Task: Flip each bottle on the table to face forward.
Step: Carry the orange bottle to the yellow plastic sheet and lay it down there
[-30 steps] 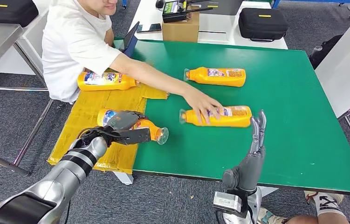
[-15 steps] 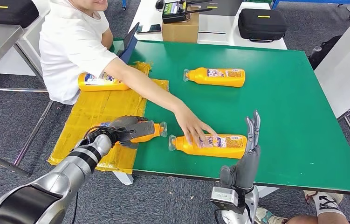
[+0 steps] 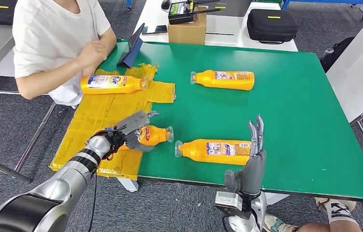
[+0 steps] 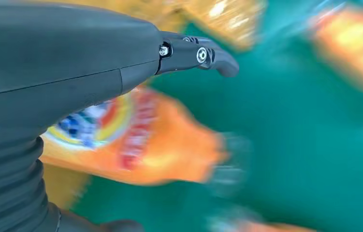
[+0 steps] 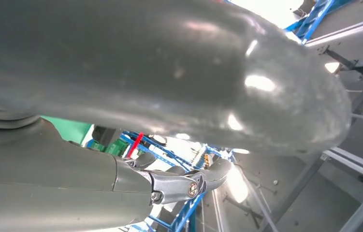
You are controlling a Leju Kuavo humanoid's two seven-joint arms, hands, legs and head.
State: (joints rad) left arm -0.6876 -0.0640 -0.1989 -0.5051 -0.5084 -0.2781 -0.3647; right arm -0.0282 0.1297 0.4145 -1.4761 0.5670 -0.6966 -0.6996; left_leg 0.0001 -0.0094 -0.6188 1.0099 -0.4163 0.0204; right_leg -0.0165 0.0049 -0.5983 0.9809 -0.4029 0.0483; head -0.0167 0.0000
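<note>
Left hand (image 3: 132,129) fingers spread over bottle (image 3: 154,135) at table's near-left edge; loose contact could roll it off.

Orange bottles (image 3: 216,151), green table (image 3: 305,121), yellow tape patch (image 3: 99,113).

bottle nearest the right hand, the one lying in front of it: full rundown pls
The orange bottle looks like glossy plastic, with a clear cap at its left end and a printed label with white and red patches facing up. It lies flat on its side on the green table, cap pointing toward the left hand's bottle. The right hand stands upright at its base end, fingers straight; contact is unclear.
</note>
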